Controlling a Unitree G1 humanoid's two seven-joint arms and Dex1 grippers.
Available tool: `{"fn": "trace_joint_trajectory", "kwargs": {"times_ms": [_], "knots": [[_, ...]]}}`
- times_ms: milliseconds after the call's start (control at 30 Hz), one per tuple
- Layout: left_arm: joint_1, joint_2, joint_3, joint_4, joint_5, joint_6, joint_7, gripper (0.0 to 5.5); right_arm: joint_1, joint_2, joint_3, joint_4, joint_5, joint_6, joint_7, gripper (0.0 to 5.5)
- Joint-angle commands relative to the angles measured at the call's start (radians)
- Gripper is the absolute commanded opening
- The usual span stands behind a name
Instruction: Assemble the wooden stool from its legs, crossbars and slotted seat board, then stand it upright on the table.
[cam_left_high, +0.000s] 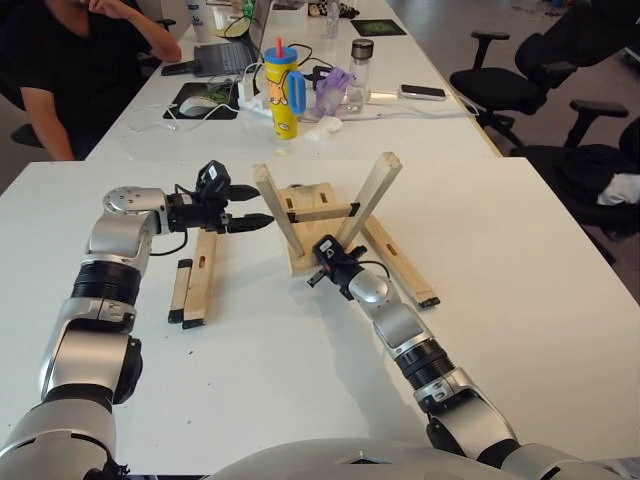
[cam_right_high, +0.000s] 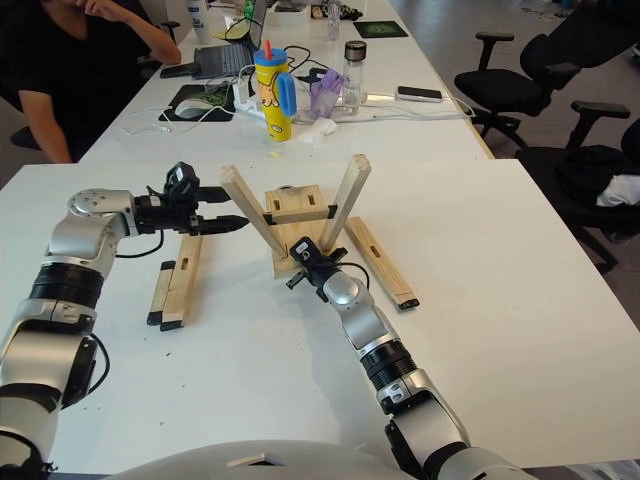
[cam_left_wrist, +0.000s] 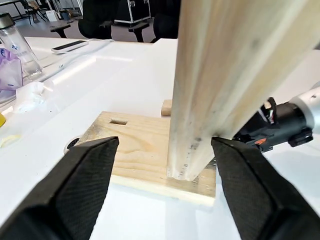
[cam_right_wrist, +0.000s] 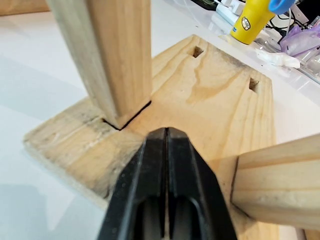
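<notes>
The seat board (cam_right_wrist: 210, 95) lies flat mid-worktop (cam_left_high: 300, 380), two legs (cam_left_high: 370, 195) standing splayed in its slots with a crossbar (cam_left_high: 320, 213) between them. The left pincer (cam_left_high: 260, 206), apart, hovers just beside one leg. The right pincer (cam_right_wrist: 166, 134), together, has its tip at the board.

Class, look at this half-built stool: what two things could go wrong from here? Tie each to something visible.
1. The left leg and right leg lean apart. If the open left pincer just short of the left one pushes sideways, it may lever that leg from its slot.
2. Only the shut right pincer seems to press on the seat board. If it slips, the board could shift or tip.
</notes>
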Motion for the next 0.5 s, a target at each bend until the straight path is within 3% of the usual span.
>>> {"fn": "trace_joint_trajectory", "kwargs": {"times_ms": [33,167,300,367,500], "knots": [[-0.021,0.056,0.232,-0.248,-0.266,0.246,0.059,2.73,0.149,-0.031,0.047,0.107,-0.001,0.156,0.077,0.0],[-0.255,-0.047,0.421,-0.338,-0.524,0.325,0.31,2.11,0.158,-0.026,0.052,0.108,0.005,0.154,0.085,0.0],[-0.392,-0.169,0.449,-0.38,-0.632,0.32,0.529,1.48,0.161,-0.027,0.06,0.105,0.003,0.154,0.09,0.0],[-0.369,-0.22,0.373,-0.372,-0.571,0.33,0.597,1.16,0.166,-0.028,0.06,0.093,0.005,0.16,0.092,0.0],[-0.011,-0.218,-0.016,-0.323,-0.241,0.345,0.627,0.6,0.16,-0.013,0.068,0.088,0.007,0.167,0.093,0.0]]}}
